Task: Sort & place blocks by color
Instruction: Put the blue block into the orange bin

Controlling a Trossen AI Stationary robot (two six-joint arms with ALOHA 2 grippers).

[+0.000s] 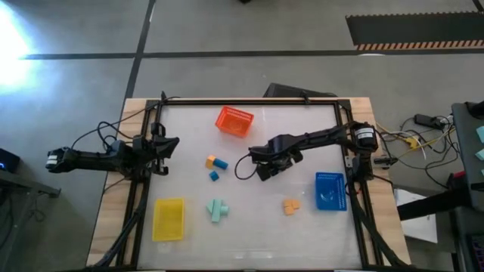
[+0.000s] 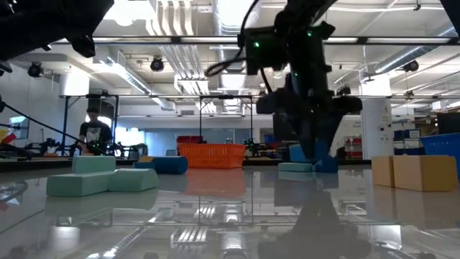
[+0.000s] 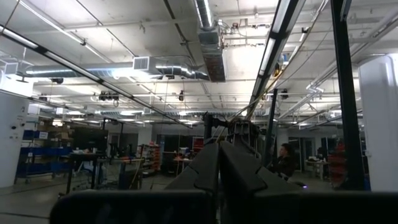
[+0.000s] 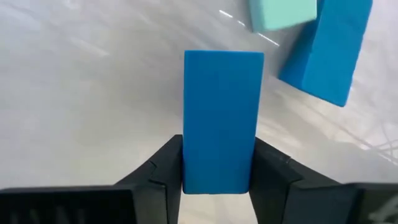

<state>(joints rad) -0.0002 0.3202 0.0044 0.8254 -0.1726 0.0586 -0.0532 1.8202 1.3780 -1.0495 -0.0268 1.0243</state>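
Note:
My right gripper (image 1: 263,172) (image 4: 219,142) is over the middle of the table, shut on a blue bar (image 4: 222,106). Just beyond it a second blue block (image 4: 329,50) and a mint green block (image 4: 280,14) lie flat on the table; the arm hides them in the high view. An orange and blue pair (image 1: 215,162), a small blue cube (image 1: 214,176), a mint green cross of blocks (image 1: 219,209) and orange blocks (image 1: 291,205) also rest on the table. My left gripper (image 1: 162,147) (image 3: 217,168) waits shut at the left edge. My right gripper pinches the blue bar between its two fingers (image 4: 165,165), at the bar's end nearest the wrist (image 4: 217,171). The fingers run along the bar, pointing almost straight down at the table. The far end (image 4: 224,59) sticks out past the fingertips; whether it touches the table I cannot tell.
Orange tray (image 1: 234,121) sits at the far middle, blue tray (image 1: 330,190) near the right edge, yellow tray (image 1: 169,219) at the near left. A black frame (image 1: 249,101) borders the table. People stand in the room beyond (image 2: 93,129).

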